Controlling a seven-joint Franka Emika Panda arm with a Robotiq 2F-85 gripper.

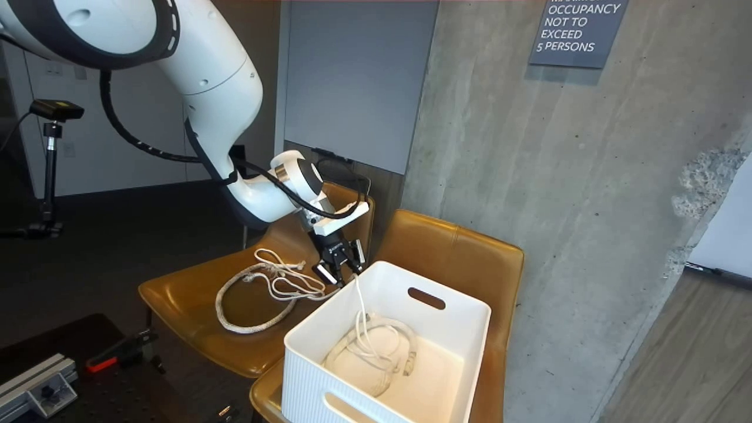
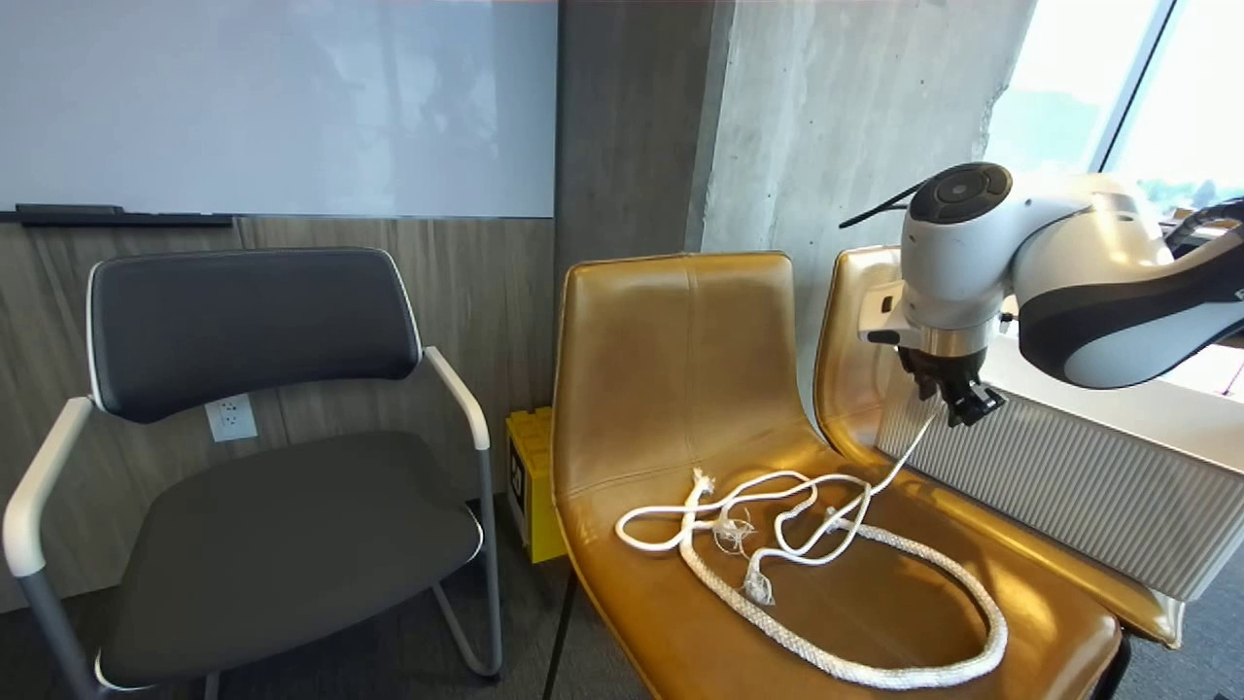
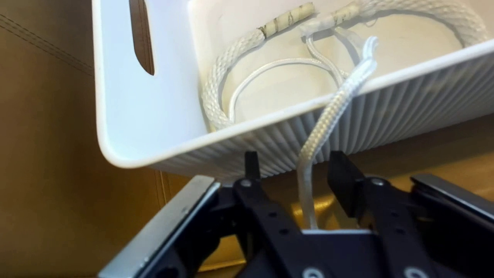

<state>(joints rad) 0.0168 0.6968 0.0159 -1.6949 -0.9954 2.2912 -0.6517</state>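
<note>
"Where's the box [image 3: 270,119]?"
"Top half of my wrist view."
"Your pincer [image 3: 295,155]?"
"Parted, lower middle; the cord [image 3: 323,127] runs between the jaws, clear of both. I'd centre it, then squeeze slowly, keeping off the box."

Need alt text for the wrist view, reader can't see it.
A thin white cord runs between the open jaws of the end effector, with a gap on each side, and crosses the rim of a white bin. A thick, curved rope lies inside the bin. Brown chair upholstery shows around it.
</note>
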